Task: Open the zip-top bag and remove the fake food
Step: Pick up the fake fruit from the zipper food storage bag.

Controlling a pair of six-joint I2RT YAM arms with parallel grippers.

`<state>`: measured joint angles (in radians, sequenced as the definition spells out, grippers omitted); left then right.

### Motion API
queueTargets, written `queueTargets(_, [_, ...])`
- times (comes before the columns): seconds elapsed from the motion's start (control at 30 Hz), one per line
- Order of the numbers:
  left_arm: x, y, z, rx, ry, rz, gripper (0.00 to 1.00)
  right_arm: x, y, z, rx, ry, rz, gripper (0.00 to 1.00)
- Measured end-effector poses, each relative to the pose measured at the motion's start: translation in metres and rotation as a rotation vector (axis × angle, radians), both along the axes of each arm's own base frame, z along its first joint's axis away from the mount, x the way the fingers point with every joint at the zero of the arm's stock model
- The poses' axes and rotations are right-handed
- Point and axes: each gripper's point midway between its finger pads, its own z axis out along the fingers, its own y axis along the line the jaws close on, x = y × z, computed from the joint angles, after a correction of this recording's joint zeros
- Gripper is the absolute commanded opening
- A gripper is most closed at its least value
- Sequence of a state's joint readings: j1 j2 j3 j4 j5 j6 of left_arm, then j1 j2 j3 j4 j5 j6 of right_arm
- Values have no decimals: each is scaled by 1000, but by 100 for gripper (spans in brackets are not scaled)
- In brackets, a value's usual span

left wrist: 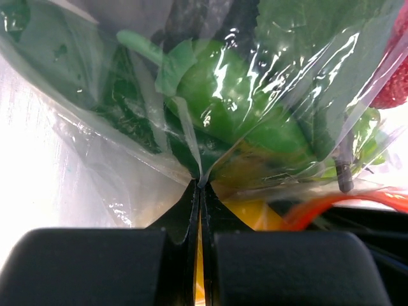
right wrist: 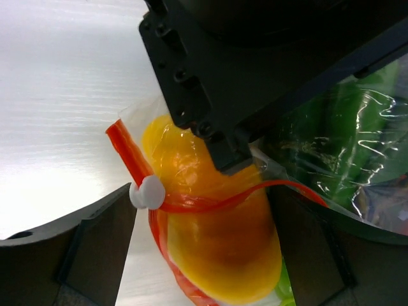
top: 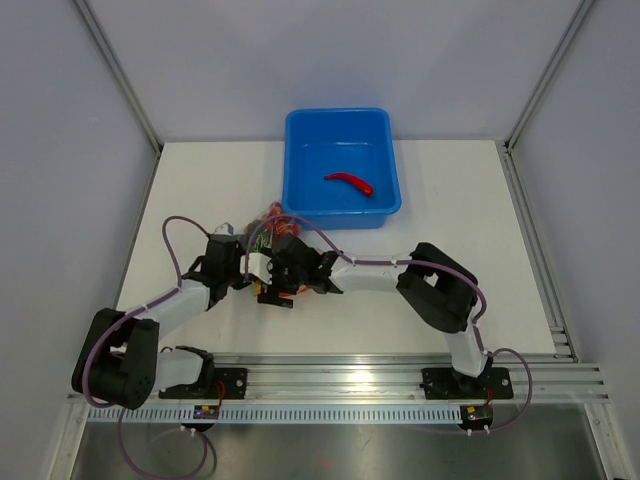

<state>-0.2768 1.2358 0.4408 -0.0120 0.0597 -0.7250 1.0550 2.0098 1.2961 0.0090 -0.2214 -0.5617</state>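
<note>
The zip-top bag (top: 270,230) lies in front of the blue tub, with both grippers meeting at its near end. My left gripper (left wrist: 201,191) is shut on a pinch of the clear plastic; green vegetables (left wrist: 242,108) press against the film just beyond it. My right gripper (right wrist: 204,217) is open, its fingers on either side of the orange-yellow pepper (right wrist: 217,255) at the bag's mouth, without gripping it. The orange-red zip strip (right wrist: 131,159) and its white slider (right wrist: 147,192) cross the pepper. A red chili (top: 349,183) lies in the tub.
The blue tub (top: 295,160) stands at the back centre of the white table. The left gripper's black body (right wrist: 255,64) hangs right above the pepper in the right wrist view. A metal rail (top: 400,375) runs along the near edge.
</note>
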Motion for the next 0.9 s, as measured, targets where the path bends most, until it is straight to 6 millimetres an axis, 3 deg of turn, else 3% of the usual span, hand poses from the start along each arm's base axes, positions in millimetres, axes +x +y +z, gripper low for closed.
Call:
queueTargets(0.2, [1,1,0,11,6,7,0,6,4,-7,-38,18,4,86])
queueTargets(0.33, [1,3,0,15,16,17,0,9,3,-7,-51,19,-10,65])
queueTargets(0.87, [4,10,13,-3,-10,76,0,28,-10,-7,-79,9,-275,63])
queueTargets(0.9, [4,10,13,-3,-10,77,0,29,-11,-7,-80,9,-299,69])
